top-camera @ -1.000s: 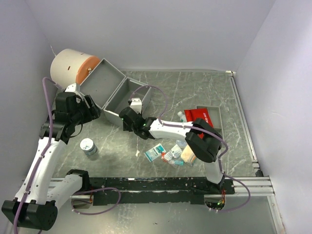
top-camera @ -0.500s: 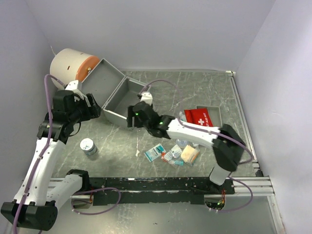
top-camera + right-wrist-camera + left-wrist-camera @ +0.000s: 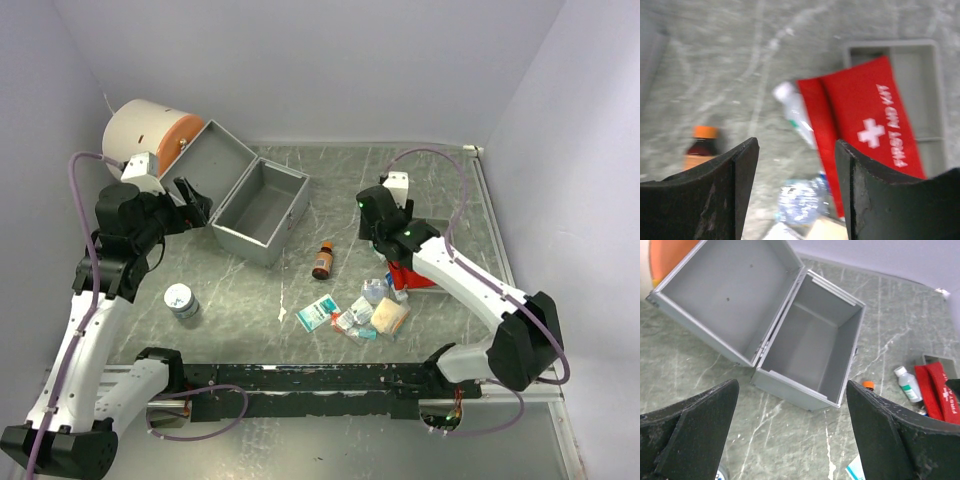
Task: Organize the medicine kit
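Note:
The grey metal case (image 3: pixel 262 200) stands open and empty at the back left, its lid (image 3: pixel 725 295) folded back; it also shows in the left wrist view (image 3: pixel 812 352). My left gripper (image 3: pixel 190 200) is open and empty just left of the case, its jaws wide apart (image 3: pixel 792 383). My right gripper (image 3: pixel 385 238) is open and empty (image 3: pixel 796 141) above the red first aid pouch (image 3: pixel 870 125), which is mostly hidden under the arm in the top view (image 3: pixel 412 274). A brown bottle with an orange cap (image 3: pixel 322 260) lies near the case and shows in the right wrist view (image 3: pixel 699 147).
A small white bottle (image 3: pixel 795 112) lies against the pouch, which rests partly in a grey tray (image 3: pixel 927 90). Several packets and a blister pack (image 3: pixel 360 312) lie near the front. A round tin (image 3: pixel 181 300) sits front left. A large white and orange roll (image 3: pixel 145 135) stands behind the lid.
My right arm has swung from the case's front to the right, over the red pouch. The brown bottle now shows on the table. My left gripper has risen slightly toward the lid.

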You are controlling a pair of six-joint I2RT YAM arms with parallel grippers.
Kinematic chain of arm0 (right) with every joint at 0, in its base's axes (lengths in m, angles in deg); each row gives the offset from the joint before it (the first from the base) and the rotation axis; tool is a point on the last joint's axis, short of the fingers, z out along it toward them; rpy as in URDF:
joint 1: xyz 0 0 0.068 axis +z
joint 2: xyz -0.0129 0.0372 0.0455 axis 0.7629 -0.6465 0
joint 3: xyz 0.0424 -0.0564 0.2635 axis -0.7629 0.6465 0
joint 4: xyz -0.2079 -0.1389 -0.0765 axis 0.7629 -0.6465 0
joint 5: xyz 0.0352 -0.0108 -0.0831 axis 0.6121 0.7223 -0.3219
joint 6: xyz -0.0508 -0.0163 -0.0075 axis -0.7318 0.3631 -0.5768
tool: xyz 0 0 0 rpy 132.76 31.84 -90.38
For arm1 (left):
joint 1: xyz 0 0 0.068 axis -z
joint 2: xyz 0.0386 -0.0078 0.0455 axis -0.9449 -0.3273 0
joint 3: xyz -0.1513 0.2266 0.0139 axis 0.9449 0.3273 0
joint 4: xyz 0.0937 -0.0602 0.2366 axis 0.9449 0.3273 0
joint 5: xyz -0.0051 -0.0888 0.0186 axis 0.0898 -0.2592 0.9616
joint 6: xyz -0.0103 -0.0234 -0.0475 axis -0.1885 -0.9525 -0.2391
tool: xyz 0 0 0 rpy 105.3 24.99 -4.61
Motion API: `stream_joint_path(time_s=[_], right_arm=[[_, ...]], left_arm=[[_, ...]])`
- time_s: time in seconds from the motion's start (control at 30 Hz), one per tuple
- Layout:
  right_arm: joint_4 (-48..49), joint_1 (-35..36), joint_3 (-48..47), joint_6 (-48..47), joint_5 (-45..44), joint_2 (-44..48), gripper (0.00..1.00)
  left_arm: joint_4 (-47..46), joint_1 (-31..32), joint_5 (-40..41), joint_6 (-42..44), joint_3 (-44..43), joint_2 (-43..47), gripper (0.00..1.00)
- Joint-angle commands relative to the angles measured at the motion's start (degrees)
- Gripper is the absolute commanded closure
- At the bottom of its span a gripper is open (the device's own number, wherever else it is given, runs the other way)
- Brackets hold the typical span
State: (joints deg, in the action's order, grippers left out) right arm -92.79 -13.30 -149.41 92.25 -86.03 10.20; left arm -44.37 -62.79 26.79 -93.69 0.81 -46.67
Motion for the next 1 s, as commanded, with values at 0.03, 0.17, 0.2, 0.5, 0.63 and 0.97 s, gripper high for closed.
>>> stream_joint_path(time_s=[0.03,0.17,0.2,0.5,0.63,0.97], right_arm=[[-14.95,-2.94,-1.33,-0.27,-9.57,-4.09,0.45],[-14.59,-3.94,-0.31,-3.15,-8.77,-6.96,0.48],[-14.49,-4.03,-0.31,-3.53,-8.73,-7.87,0.49],[-12.51,-6.86,0.74,-6.38,-9.37,-16.10,0.62],[-10.37,-7.92,0.74,-8.40,-9.82,-19.43,0.71],[-10.70,-7.90,-3.39,-6.49,-11.73,-18.01,1.00]], left_arm=[[-8.34,0.34,-7.70,-1.76,2.23,-0.32,0.00],[-9.87,0.34,-11.91,-3.25,3.40,-1.75,0.04],[-10.51,0.34,-12.98,-3.40,3.99,-1.87,0.05],[-12.30,0.72,-14.70,-3.77,6.46,-1.02,0.06],[-13.13,1.04,-15.53,-4.12,6.92,-0.87,0.06],[-13.96,1.39,-19.53,-4.19,6.94,-1.21,0.07]])
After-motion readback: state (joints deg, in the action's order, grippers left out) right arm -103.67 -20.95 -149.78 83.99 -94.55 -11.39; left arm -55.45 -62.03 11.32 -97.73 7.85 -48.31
